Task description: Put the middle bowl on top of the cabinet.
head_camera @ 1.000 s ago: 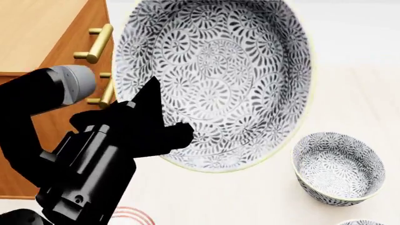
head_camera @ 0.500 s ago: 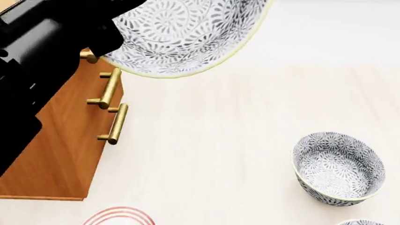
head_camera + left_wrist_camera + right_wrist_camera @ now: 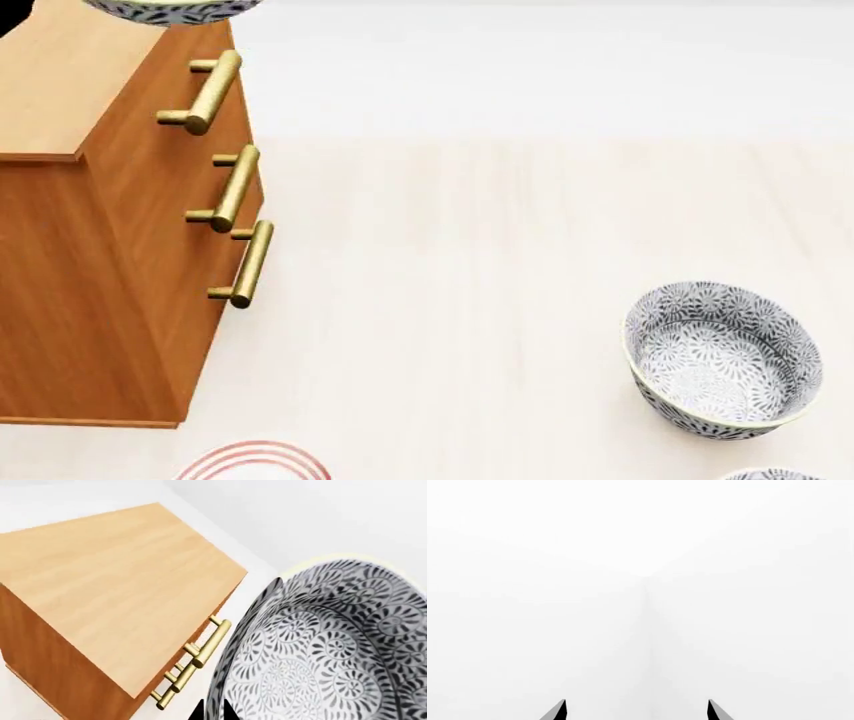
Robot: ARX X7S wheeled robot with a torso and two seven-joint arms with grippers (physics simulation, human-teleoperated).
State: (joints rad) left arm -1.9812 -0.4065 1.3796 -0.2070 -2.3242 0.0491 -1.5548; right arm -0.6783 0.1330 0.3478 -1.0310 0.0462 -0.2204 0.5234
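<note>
My left gripper [image 3: 212, 711] pinches the rim of the middle bowl [image 3: 327, 645], carried high beside the cabinet [image 3: 120, 595], whose flat top lies off to the side and below. My right gripper [image 3: 637, 712] is spread, empty.

left end effector [image 3: 212, 711]: barely visible, state unclear | right end effector [image 3: 636, 711]: fingertips spread apart

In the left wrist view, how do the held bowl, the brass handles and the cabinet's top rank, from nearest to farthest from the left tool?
1. Middle bowl, held right at the left tool.
2. Brass handles, beside the bowl on the cabinet front.
3. Cabinet top, stretching away beyond the handles.
</note>
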